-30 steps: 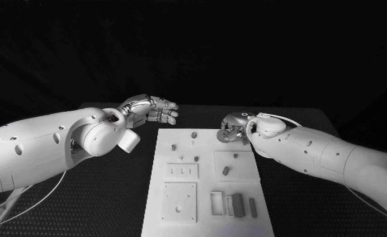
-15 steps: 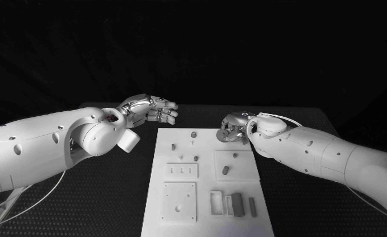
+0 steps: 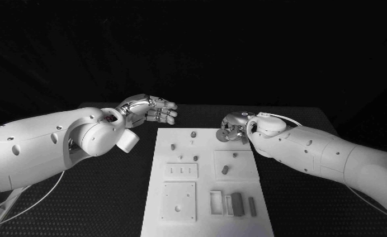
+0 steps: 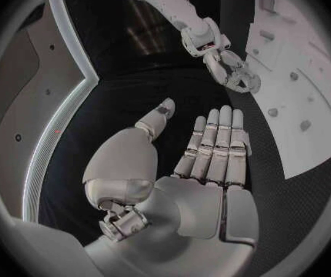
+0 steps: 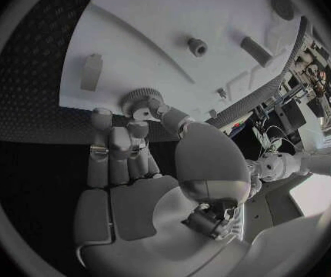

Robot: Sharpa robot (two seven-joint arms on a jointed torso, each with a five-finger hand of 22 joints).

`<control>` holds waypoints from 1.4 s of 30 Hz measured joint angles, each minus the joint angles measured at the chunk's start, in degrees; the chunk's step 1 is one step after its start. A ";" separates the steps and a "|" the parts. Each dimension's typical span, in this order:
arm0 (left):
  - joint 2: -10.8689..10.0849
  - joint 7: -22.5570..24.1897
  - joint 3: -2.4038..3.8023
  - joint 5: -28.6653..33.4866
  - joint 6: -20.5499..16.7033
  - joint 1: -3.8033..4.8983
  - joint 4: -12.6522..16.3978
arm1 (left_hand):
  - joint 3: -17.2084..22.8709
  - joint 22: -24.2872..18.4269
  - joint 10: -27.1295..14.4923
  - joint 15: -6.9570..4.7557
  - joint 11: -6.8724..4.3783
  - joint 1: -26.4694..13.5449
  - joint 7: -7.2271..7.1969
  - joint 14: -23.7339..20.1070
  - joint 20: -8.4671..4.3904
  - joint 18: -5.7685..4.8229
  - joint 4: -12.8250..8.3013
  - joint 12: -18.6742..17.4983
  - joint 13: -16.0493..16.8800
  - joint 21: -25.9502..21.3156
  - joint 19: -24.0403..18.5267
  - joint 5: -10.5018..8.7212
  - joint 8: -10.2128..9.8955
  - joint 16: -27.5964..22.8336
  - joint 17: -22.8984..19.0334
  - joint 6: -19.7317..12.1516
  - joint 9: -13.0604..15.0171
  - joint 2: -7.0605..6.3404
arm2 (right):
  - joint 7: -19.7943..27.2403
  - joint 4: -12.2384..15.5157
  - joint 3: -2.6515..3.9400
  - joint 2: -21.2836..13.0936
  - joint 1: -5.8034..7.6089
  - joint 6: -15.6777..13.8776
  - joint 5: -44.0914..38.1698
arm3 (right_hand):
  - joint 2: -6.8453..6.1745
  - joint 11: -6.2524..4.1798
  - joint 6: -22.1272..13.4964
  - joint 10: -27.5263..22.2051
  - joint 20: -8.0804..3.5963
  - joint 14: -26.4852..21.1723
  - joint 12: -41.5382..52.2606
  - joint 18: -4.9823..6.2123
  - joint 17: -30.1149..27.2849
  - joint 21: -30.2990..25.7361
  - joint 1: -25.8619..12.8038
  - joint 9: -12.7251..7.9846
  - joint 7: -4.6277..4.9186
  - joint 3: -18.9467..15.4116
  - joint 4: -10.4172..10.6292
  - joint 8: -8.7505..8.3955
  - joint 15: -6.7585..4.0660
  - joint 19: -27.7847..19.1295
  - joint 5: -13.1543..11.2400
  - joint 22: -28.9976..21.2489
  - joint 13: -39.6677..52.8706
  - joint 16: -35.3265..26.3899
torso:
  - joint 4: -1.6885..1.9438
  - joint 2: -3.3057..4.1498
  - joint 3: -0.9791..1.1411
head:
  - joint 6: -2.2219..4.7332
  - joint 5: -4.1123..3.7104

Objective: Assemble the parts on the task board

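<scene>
1. The fingers (image 5: 138, 126) of the right hand (image 3: 235, 127) are pinched on a small gear (image 5: 141, 98) with a toothed rim, right at the far right corner of the task board (image 3: 206, 214). In the right wrist view the gear sits at the fingertips, just over the white surface. I can't tell whether it's touching the board or a hair above it.

2. The left hand (image 3: 150, 108) hovers off the board's far left corner, over the black table (image 3: 121, 192). Its fingers are straight and side by side, thumb apart, holding nothing.

3. My read is that this is the seating step. I'd keep the gear flat to the board, centre it over its post or hole, and ease it down with a small twist if it binds. The fingers hide whatever it mates with, so go by feel and don't push.

4. Other stuff on the board:
- a stubby peg (image 3: 193, 134) just left of the gear, along the far edge
- another small peg (image 3: 173, 147) further left and nearer
- a short cylinder (image 3: 226, 170) on a square plate nearer than the gear
- upright blocks (image 3: 235, 204) at the near right corner

5. The closest peg is the thing to watch. It looks clear of the fingers for now, but a sideways slide leftwards could knock it.
</scene>
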 measured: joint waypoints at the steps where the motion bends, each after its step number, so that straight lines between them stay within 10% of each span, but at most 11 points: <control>1: 0.00 -0.01 0.00 -0.01 0.00 0.00 0.01 | 0.00 0.00 0.00 0.00 0.00 0.00 0.00 0.00 0.00 0.00 0.00 0.00 0.00 0.00 0.00 0.00 0.00 0.00 0.00 0.00 0.00 0.00 | 0.00 -0.03 -0.02 0.03 0.01 -0.03 -0.02 | 0.12 0.00 0.11 0.00 0.00 0.00 0.02 0.00 -0.06 0.00 0.13 -0.03 -0.11 -0.06 -0.23 0.19 0.00 0.00 0.00 0.00 -0.02 0.00 | 0.00 0.00 0.00 | -0.01 -0.01; 42: -0.09 -0.26 0.00 -0.85 -0.03 0.00 0.10 | 0.00 -0.04 0.00 0.00 0.00 0.00 0.00 0.00 0.00 0.00 0.00 0.00 0.00 0.00 0.00 0.00 0.00 0.00 0.08 0.00 0.00 0.00 | -2.19 0.55 -1.52 0.31 -0.87 -6.23 -5.77 | -0.58 -1.50 1.71 1.23 -0.65 1.52 0.20 -0.04 -0.59 0.68 -2.07 1.40 -1.71 -0.02 0.82 3.86 -2.33 0.85 0.00 0.00 -1.24 0.55 | 0.07 0.00 -0.07 | -0.20 -0.17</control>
